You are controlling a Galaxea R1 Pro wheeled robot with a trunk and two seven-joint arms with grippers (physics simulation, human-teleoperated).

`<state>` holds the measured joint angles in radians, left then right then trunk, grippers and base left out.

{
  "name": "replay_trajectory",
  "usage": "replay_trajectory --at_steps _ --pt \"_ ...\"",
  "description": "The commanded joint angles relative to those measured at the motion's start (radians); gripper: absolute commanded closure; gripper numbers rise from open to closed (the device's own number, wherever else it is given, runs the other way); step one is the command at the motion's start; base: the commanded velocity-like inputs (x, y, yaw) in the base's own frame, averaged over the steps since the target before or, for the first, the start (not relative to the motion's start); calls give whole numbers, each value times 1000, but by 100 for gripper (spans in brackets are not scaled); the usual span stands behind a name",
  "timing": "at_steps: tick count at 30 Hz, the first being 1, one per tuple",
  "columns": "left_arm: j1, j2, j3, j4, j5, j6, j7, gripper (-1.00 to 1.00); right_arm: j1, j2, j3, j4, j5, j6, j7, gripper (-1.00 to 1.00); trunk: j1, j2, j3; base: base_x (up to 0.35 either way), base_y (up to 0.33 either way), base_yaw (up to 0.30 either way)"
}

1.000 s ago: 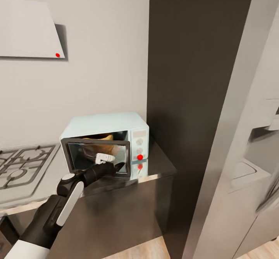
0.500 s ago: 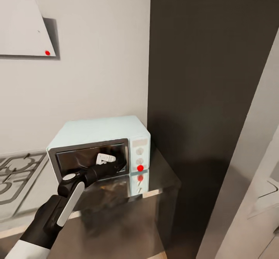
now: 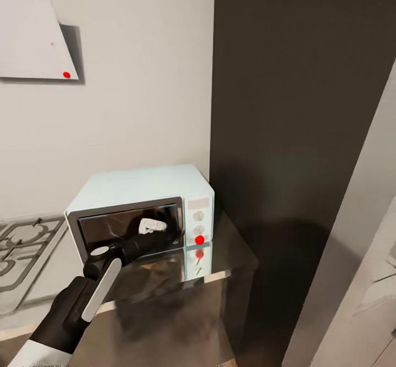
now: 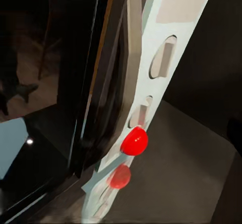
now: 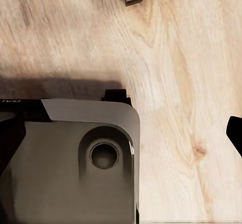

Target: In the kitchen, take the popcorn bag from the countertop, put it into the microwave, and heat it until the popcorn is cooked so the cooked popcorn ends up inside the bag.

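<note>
The small pale blue box microwave [image 3: 144, 205] sits on the long grey glossy countertop [image 3: 231, 254], against a tall dark cabinet panel [image 3: 286, 109] on its right, its dark glass door [image 3: 129, 225] closed. The left gripper [image 3: 168, 238] presses against the door's lower right corner, beside the red knob [image 3: 199, 239]; I cannot tell how far its fingers are parted. A gas hob [image 3: 22, 240] lies left.

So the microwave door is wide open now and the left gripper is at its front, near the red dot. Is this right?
Not quite: the head view shows the microwave with its dark glass door closed, not wide open. The rest holds: the left gripper is at its front, near the red dot.
</note>
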<state>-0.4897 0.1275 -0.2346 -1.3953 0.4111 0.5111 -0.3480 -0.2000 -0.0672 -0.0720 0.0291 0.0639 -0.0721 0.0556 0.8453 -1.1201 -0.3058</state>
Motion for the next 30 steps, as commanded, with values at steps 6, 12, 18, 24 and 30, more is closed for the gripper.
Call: replay_trajectory --at_steps 6,12,18,24,30 --pt "-1 -12 14 0 -6 6 6 -100 -1 -2 -8 3 7 -7 3 -100 0 -1 -1 -339 0 0" --pt "-1 -13 14 1 -6 6 6 -100 -1 -2 -8 3 6 -8 3 -100 0 -1 -1 -347 0 0" --pt "-1 -32 14 14 -8 6 7 -100 -1 -2 -8 3 7 -8 3 -100 0 -1 -1 -347 0 0" --pt "-1 -83 14 213 -14 -1 9 -100 -1 -2 -7 3 8 -8 3 -100 0 -1 -1 -347 0 0" --pt "-1 -98 11 632 -49 -68 7 -100 -1 0 -7 3 9 -8 3 -100 0 -1 -1 -167 0 0"
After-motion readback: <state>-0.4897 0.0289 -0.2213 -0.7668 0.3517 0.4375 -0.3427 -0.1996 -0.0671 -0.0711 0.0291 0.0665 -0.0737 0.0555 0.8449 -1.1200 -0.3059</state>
